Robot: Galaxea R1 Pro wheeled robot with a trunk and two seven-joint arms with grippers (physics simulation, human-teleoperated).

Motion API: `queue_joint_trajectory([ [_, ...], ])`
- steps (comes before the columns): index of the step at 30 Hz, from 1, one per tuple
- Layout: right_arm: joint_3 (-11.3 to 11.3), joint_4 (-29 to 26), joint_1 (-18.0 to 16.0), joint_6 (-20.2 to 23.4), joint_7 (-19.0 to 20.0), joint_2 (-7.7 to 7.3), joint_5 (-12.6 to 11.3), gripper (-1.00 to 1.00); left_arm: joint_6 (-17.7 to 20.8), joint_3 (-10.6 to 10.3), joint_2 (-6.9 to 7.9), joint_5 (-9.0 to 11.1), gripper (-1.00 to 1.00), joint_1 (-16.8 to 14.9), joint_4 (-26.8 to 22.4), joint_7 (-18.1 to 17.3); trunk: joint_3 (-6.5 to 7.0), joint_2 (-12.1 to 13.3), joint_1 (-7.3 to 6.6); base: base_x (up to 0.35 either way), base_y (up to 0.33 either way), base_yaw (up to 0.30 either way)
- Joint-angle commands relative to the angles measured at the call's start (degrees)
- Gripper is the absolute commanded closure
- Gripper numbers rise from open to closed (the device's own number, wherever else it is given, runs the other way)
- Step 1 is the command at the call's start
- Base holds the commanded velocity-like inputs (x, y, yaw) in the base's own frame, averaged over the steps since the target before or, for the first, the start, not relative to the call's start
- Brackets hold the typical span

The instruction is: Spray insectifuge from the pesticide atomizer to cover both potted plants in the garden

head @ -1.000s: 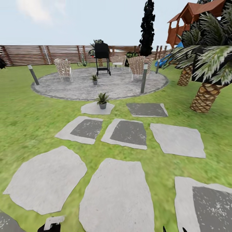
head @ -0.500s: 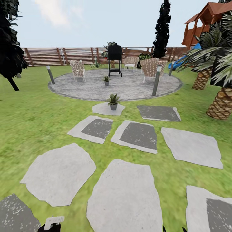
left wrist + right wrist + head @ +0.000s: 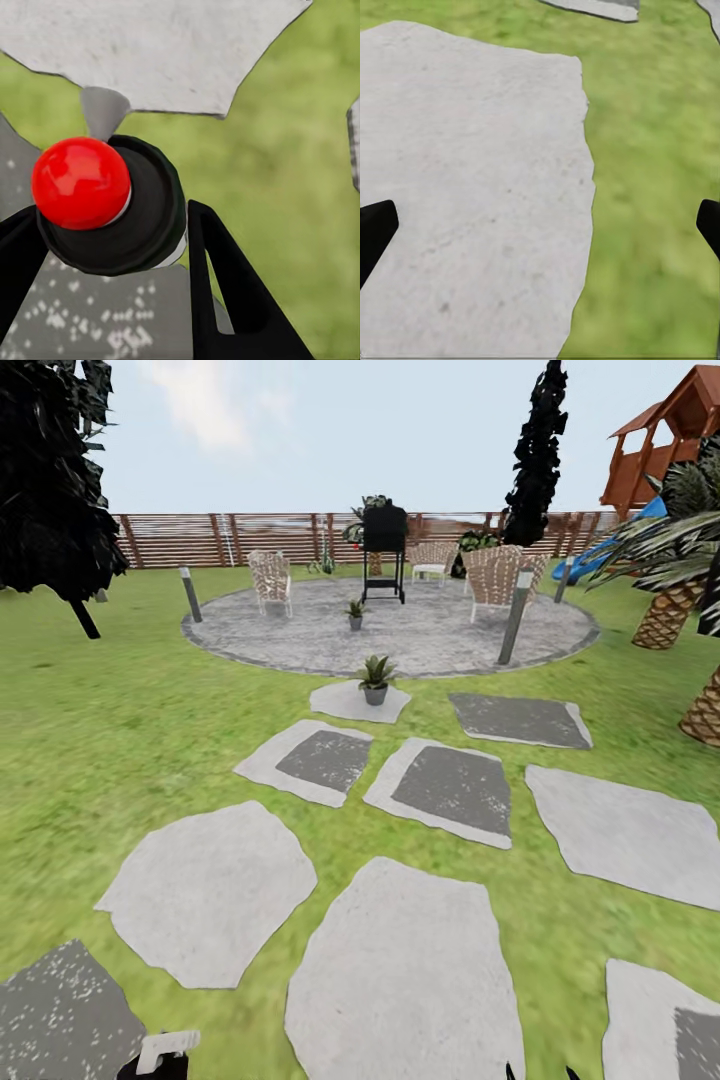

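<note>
The pesticide atomizer (image 3: 105,202), a dark bottle with a red top, sits between the black fingers of my left gripper (image 3: 112,247), which is shut on it. In the head view its white label (image 3: 165,1049) pokes up at the bottom left edge. One potted plant (image 3: 375,679) stands on a small pale stepping stone ahead; the other potted plant (image 3: 355,614) stands farther off on the round grey patio (image 3: 450,645). My right gripper (image 3: 541,229) hangs open over a pale stone and grass; its fingertips (image 3: 512,1072) peek in at the lower edge.
Pale stepping stones (image 3: 405,970) lead over the lawn to the patio, which holds wicker chairs (image 3: 270,580), a black grill (image 3: 384,550) and short bollards (image 3: 514,630). A dark tree (image 3: 50,490) stands left, palms (image 3: 680,575) right, a slatted fence (image 3: 230,538) behind.
The whole head view has shifted to the right, so the camera has turned left; a dark tree has come in at the left. The plants and both grippers keep their places.
</note>
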Motion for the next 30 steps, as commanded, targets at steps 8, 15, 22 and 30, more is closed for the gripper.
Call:
queue_joint_trajectory([
  [8, -0.1, 4.4, 0.0, -0.2, 0.0, 1.61, 0.0, -1.00, -0.2, 0.0, 0.00, 0.4, 1.00, 0.0, 0.0, 0.1, -0.03, 0.0, -0.01, 0.000, 0.000, 0.005],
  [15, -0.2, 7.9, 0.0, -0.2, -0.1, 2.61, -0.2, -1.00, -0.2, 0.0, 0.00, 0.4, 1.00, 0.0, 0.0, 0.2, -0.03, 0.0, -0.01, 0.006, 0.000, 0.000],
  [22, -0.2, 12.9, 0.0, -0.1, -0.1, 2.98, -0.2, -1.00, -0.2, 0.0, 0.00, 0.4, 1.00, 0.0, 0.0, 0.1, -0.03, 0.0, -0.01, 0.250, 0.000, 0.000],
  [30, -0.3, 17.4, 0.0, 0.1, -0.3, 2.98, -0.1, -1.00, -0.2, 0.0, 0.00, 0.4, 1.00, 0.0, 0.0, 0.1, -0.03, 0.0, -0.01, 0.332, 0.000, 0.000],
])
